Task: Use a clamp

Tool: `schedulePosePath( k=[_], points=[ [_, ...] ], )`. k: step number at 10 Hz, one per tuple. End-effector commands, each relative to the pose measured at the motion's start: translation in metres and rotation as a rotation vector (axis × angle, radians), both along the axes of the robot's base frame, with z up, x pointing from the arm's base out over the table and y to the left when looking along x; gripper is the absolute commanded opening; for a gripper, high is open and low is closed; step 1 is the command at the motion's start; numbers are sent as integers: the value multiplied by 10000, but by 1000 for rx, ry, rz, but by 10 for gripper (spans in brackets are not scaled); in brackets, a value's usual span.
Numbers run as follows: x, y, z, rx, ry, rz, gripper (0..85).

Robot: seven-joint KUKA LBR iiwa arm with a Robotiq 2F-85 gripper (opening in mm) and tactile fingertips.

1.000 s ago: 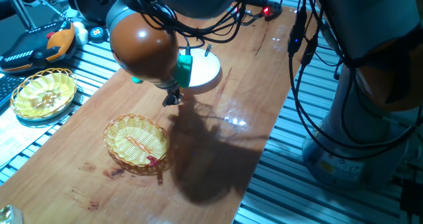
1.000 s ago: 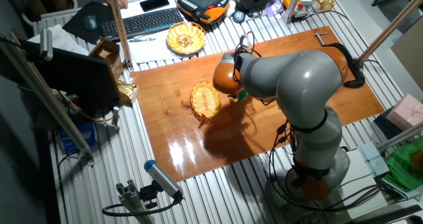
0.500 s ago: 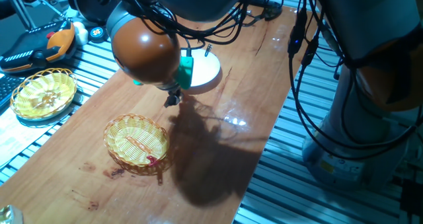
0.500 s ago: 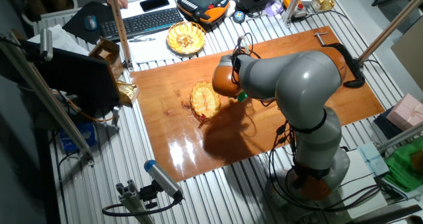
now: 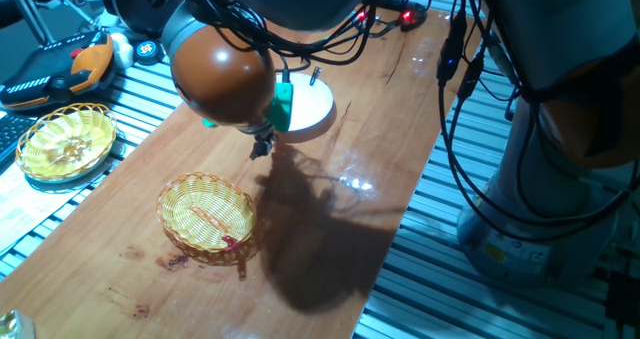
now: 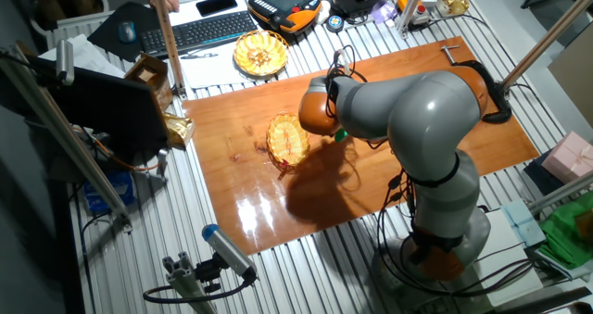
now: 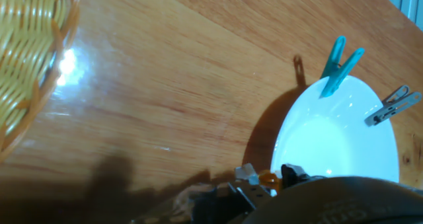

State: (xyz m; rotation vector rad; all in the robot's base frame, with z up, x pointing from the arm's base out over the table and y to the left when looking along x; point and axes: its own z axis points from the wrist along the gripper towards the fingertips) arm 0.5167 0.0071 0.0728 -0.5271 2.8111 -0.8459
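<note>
Over the last second the two-finger gripper (image 5: 262,147) has barely moved, edging slightly toward the round white bowl (image 5: 312,107), which sits near one long edge of the wooden bench (image 5: 370,169). The oval woven wicker basket (image 5: 172,207) lies mid-bench. In the hand view a small amber piece (image 7: 267,179) shows at the fingertips by the bowl's rim; it is probably the small tan-yellow peg-style clamp, but I cannot tell whether the jaws are gripping it. A small blue plastic clip (image 7: 337,65) and a grey metal clip (image 7: 395,105) sit on the rim. The approach seems nearly done.
</note>
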Motion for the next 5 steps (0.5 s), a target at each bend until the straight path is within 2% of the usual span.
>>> schedulePosePath(
  k=[1, 2, 5],
  points=[
    [8, -7, 5, -2, 2, 4, 150],
    [17, -13, 12, -5, 3, 8, 127],
    [23, -8, 57, -5, 7, 8, 147]
  ],
)
